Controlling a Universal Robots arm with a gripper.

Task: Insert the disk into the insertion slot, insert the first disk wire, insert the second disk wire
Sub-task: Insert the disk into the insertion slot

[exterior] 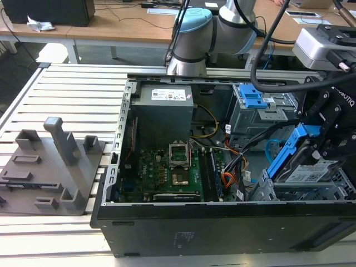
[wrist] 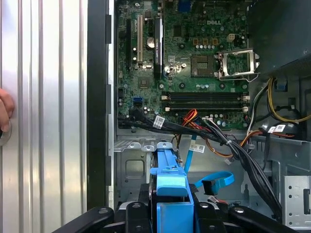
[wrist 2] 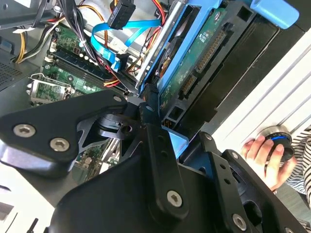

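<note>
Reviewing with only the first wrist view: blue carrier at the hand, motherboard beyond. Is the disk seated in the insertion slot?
Observer: No. In the exterior view the disk stands tilted, one end raised, over the insertion slot, not flat inside.
Operator: Does the hand hold it?
Observer: Yes. In the second wrist view the hand is shut on the disk's blue carrier.
</note>
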